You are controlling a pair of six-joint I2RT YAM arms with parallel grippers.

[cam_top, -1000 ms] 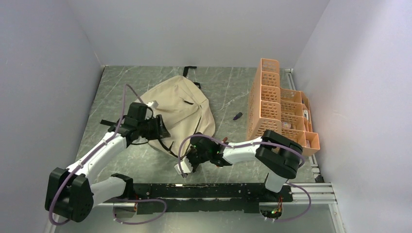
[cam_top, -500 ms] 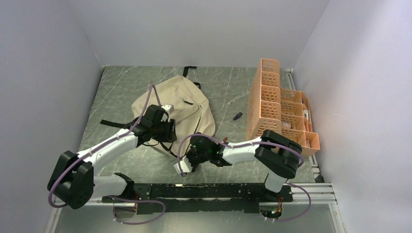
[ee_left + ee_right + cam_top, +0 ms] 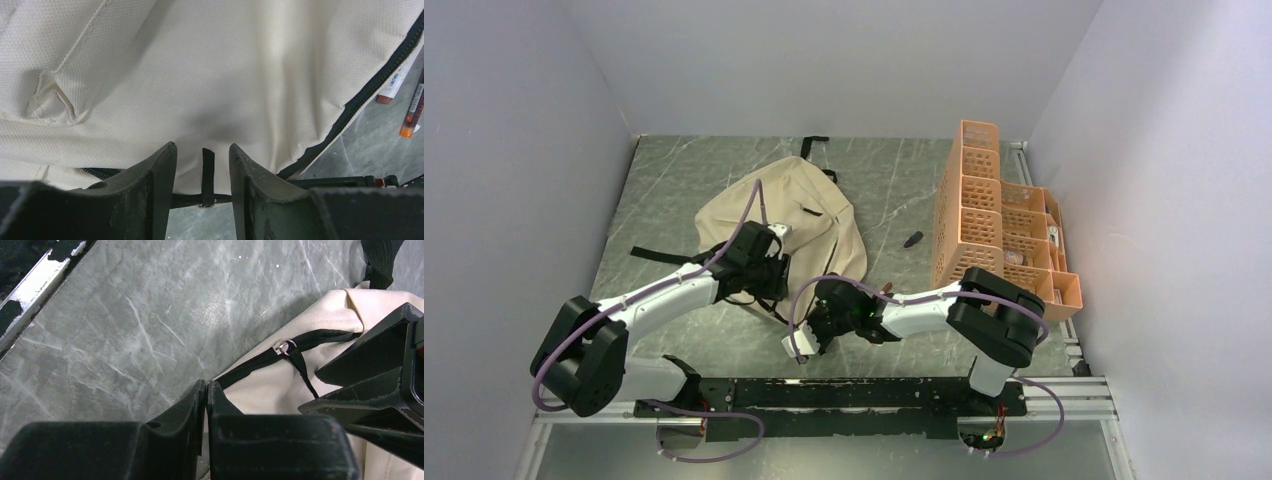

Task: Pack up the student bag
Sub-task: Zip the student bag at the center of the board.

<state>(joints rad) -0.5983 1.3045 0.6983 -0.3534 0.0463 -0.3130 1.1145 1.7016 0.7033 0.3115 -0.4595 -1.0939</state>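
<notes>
Find the student bag [image 3: 796,215] slumped flat at mid-desk [image 3: 674,180], toward 12 o'clock from both arm bases and well apart from the orange organizer [image 3: 984,205] at 3 o'clock.

Note the left tool [image 3: 202,147] poised over the bag's near hem, parted to a middling gap and gripping nothing, with the black zipper pull [image 3: 207,170] standing between the 2 fingers and touching neither. Read the pull's long axis in the left wrist view as 12 to 6, straight down the gap, with its metal ring at the 6 end. Expect a plain squeeze to catch it, with no turn of the wrist. Judge a drift toward 3 or 9 as the main risk, nudging the limp strap aside instead of trapping it.

See the right tool [image 3: 206,386] pressed closed at the hem, apparently pinching beige cloth just at the end of the zipper track [image 3: 260,361]. From those tips, follow the track out toward 2 o'clock to the ring. In the top view, place the right tool at about 4 o'clock from the left tool, near but not touching.

Take the left arm as nearer to the pull and the right as anchor. Reckon the bag not yet unzipped here, with packing hardly begun. Spot 2 pens [image 3: 412,107] on the desk past the bag's edge, at 3 o'clock in the left wrist view.
</notes>
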